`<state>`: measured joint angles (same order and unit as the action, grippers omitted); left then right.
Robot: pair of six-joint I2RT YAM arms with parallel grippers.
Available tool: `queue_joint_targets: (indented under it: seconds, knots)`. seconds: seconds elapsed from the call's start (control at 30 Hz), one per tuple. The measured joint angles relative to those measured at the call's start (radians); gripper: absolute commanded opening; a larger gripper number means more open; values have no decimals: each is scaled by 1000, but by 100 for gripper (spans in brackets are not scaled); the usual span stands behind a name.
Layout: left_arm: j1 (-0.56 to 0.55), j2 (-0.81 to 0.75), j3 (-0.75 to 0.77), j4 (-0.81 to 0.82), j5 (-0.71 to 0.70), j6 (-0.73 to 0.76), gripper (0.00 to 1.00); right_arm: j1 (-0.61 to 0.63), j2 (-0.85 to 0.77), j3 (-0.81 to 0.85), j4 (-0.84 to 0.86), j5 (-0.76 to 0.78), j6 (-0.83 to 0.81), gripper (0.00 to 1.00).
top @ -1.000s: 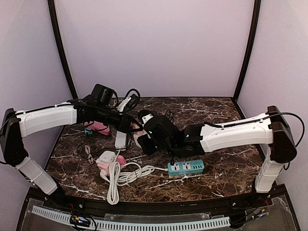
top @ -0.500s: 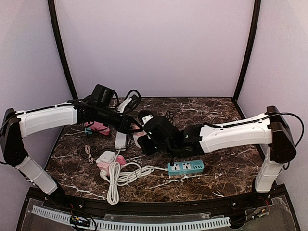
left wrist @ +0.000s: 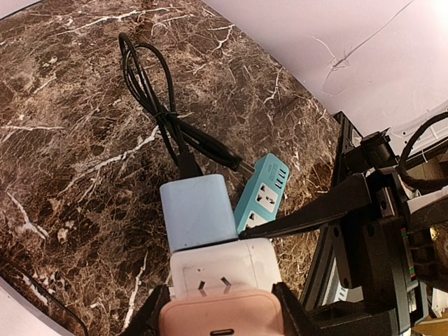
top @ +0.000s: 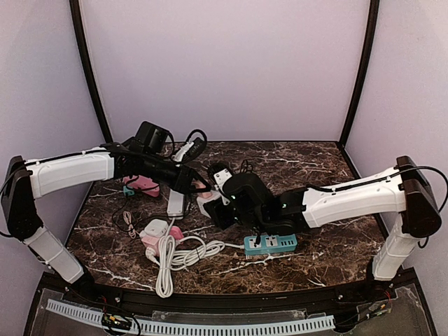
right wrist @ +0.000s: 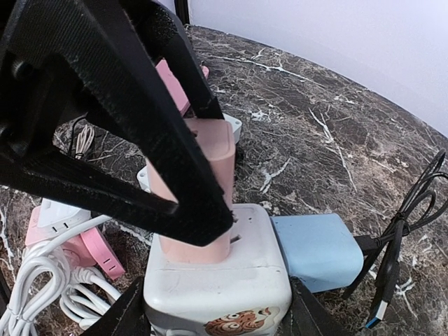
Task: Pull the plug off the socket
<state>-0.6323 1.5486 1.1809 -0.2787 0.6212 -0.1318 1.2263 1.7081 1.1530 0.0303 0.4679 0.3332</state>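
pink plug [right wrist: 197, 183] stands upright on the top face of the white socket cube [right wrist: 218, 274], its base touching that face with no gap showing in the right wrist view, so it looks seated. both are held well above the table [top: 329, 164] near its middle, where the two arms meet. the left gripper [left wrist: 220, 313] is clamped on the plug, one black finger [right wrist: 150, 150] pressed along each side of the pink body. the right gripper [right wrist: 217, 316] is clamped on the cube lower down, its fingers [right wrist: 127, 316] against opposite side walls. a blue adapter [left wrist: 198, 211] is plugged into one side face of the cube, and a black cable [left wrist: 150, 91] runs from its far end in a loose loop across the marble. in the left wrist view two slots of a free outlet show on the cube's face between the plug and the adapter. a teal strip [top: 270, 243] lies flat on the table just beside the right arm, toward the near edge and apart from the cube. left of it a white cord [top: 170, 257] lies bundled in loops on the marble, well apart from the cube. from above the cube itself is mostly hidden by the two grippers.
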Motion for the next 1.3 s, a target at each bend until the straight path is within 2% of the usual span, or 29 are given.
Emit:
queue_joint_targets:
  seconds: [0.37,1.3]
  knots:
    - [9,11,8,-6,19,-14,14,5,-1,-11,23,11,-29,0]
    - [6,7,10,-38,-84,53,12,-10,132,209,-222,29,114,0]
